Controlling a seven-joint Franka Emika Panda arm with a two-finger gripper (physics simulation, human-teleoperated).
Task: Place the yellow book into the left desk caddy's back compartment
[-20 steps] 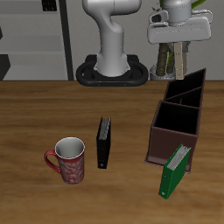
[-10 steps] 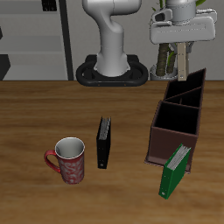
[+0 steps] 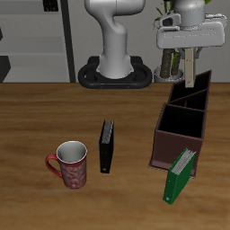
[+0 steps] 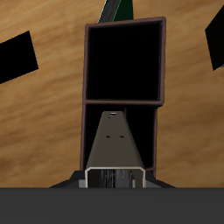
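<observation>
The hand (image 3: 191, 59) gripped the small tan-yellow book (image 3: 191, 70) above the long dark-brown desk caddy (image 3: 182, 126); misalignment risked snagging a slanted black partition (image 3: 189, 92).

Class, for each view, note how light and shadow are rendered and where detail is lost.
Exterior view: even light, no glare; mug and black book cast only faint, soft shadows on the table; coarse rather than blurred. Wrist view: the caddy has solid black compartments, no inner detail; the held yellow book looks grey and strongly foreshortened.
</observation>
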